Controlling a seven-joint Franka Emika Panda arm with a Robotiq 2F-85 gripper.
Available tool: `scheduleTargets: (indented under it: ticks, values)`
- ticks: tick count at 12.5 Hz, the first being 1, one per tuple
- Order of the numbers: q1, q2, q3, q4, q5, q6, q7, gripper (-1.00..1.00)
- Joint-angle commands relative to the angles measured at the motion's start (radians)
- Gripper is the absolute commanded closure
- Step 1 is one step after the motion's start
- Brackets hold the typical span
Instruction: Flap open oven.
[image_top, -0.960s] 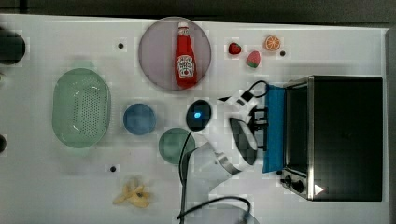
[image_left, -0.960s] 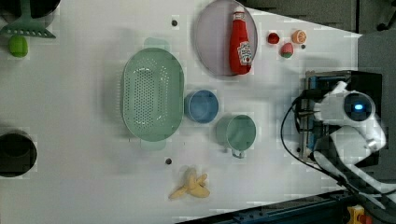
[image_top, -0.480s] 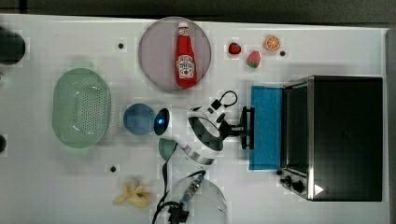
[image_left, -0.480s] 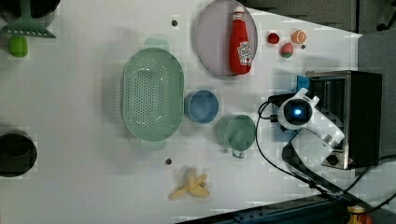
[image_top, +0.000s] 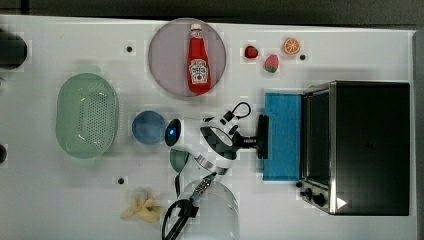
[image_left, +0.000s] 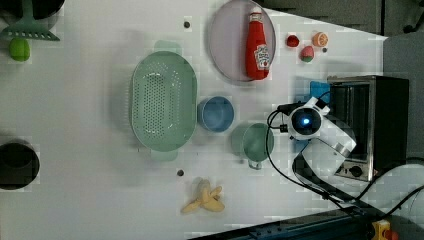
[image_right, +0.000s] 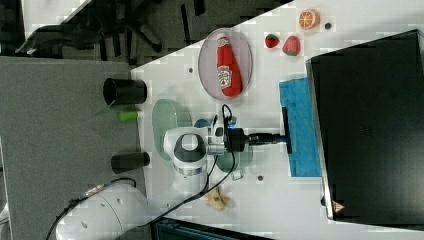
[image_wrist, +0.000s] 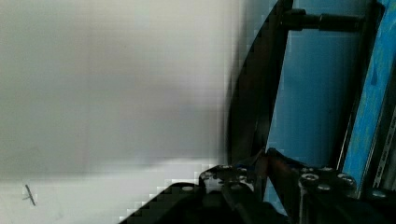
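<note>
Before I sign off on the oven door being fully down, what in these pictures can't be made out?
- Oven interior: dark in the top view and left view; hidden under its black top in the right view.
- Knobs: too small to read their settings.
- Green cup: mostly covered by the arm in the top view.

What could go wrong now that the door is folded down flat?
The gripper is shut on the handle of the oven with the door fully down. Pulling further might drag the oven across the table. Backing away, the arm could knock the green cup or blue bowl close behind it.
</note>
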Motion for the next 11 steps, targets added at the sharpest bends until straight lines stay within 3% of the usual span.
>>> scheduleTargets:
  ticks: [1,4,7,11]
  values:
    - [-0.005,-0.053,-0.013,0.04,0.051,0.071,0.063,0.65]
    - [-0.018,-0.224,-0.025,0.034,0.309,0.088,0.063,0.65]
    - [-0.032,-0.421,-0.056,0.038,0.593,-0.001,0.056,0.65]
    - [-0.031,-0.664,-0.065,0.08,0.78,-0.206,0.05,0.65]
